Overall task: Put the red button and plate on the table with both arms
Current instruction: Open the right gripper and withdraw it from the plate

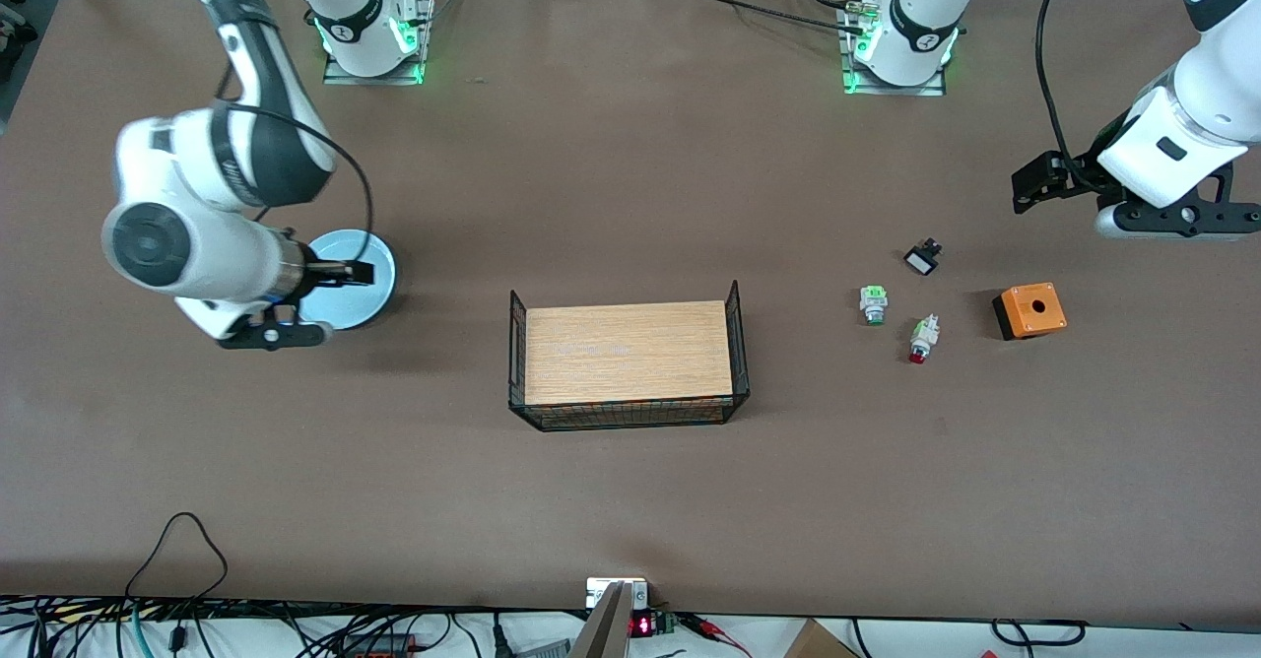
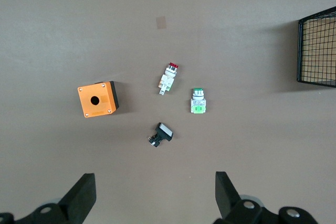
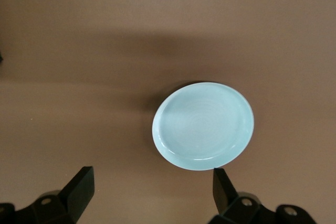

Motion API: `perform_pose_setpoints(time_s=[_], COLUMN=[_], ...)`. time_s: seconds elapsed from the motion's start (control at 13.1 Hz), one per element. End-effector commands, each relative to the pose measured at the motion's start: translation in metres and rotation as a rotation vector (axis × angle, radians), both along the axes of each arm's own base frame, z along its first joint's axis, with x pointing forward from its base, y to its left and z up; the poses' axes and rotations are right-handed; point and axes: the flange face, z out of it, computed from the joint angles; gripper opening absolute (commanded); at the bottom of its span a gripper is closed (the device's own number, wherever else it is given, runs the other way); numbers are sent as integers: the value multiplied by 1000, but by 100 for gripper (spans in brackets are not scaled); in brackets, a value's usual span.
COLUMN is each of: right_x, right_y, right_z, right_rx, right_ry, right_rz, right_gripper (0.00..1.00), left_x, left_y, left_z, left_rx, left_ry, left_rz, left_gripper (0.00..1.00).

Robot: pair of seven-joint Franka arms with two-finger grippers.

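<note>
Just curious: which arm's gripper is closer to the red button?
Left. The left gripper hangs above the table by the red button; the right gripper is over the plate.

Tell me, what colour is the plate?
The plate is plain pale blue, clearest in the right wrist view.

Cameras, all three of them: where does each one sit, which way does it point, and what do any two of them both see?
Front view: high across the table, facing both arm bases; both arms show.
Left wrist view: on the left arm, looking down past the open left pincer at the red button, green button and orange box.
Right wrist view: on the right arm, looking down past the open right pincer at the plate.
Shared: front and left wrist views both show the buttons and box.
</note>
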Motion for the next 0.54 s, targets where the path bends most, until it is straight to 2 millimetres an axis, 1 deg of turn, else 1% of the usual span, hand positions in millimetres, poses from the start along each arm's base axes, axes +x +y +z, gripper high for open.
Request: perform_pose_setpoints(time_s=[0.0, 0.15, 0.23, 0.46], right_x=[-12, -21, -27, -43], right_y=[-18, -18, -16, -23], right_z=[48, 73, 91, 137], right_rx=[33, 38, 38, 38], right_ry=[-24, -48, -72, -131], right_rz=[9, 24, 33, 31], right_gripper=[100, 100, 100, 100], left_x=[2, 4, 4, 4], left_y=[-2, -2, -2, -2], left_z=[9, 7, 7, 7], left_rx=[-12, -11, -11, -11], left_ry=[-6, -3, -3, -3], left_rz=[9, 9, 9, 9], left_gripper=[100, 100, 100, 100])
